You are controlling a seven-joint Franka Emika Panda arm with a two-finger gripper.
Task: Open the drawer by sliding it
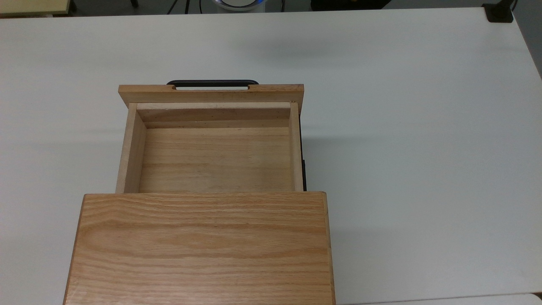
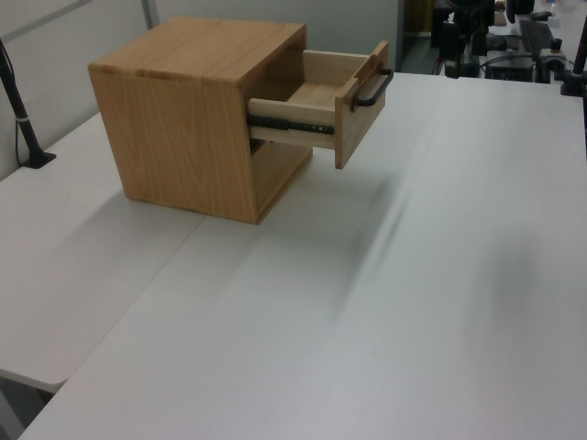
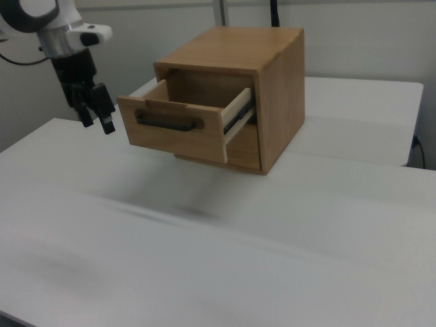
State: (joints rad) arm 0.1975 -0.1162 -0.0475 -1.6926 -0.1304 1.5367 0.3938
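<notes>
Drawer (image 1: 216, 159) first: it stands pulled well out of the cabinet (image 1: 203, 248), its pale plank bottom bare and open to the top view. Its wider front panel (image 3: 176, 129) hangs clear of the cabinet's face, and the black bar handle (image 3: 169, 122) runs along that panel, untouched. In the top view the handle (image 1: 212, 83) shows as a thin dark loop past the panel's far edge. A black slide rail (image 2: 289, 123) is exposed along the drawer's side in the left view, between the panel and the cabinet wall.

The cabinet sits on a white table (image 1: 423, 127), its oak-grained top filling the lower part of the top view; the drawer juts out above the tabletop without touching it.

In the right view the gripper (image 3: 96, 115) hangs off to the right view's left of the front panel, near it yet apart, with air between the fingers and the wood. Its two dark fingers (image 3: 107, 125) point downward and are spread with a gap between them — released, grasping nothing. Above them the arm's white wrist (image 3: 63, 30) rises toward the upper corner.
</notes>
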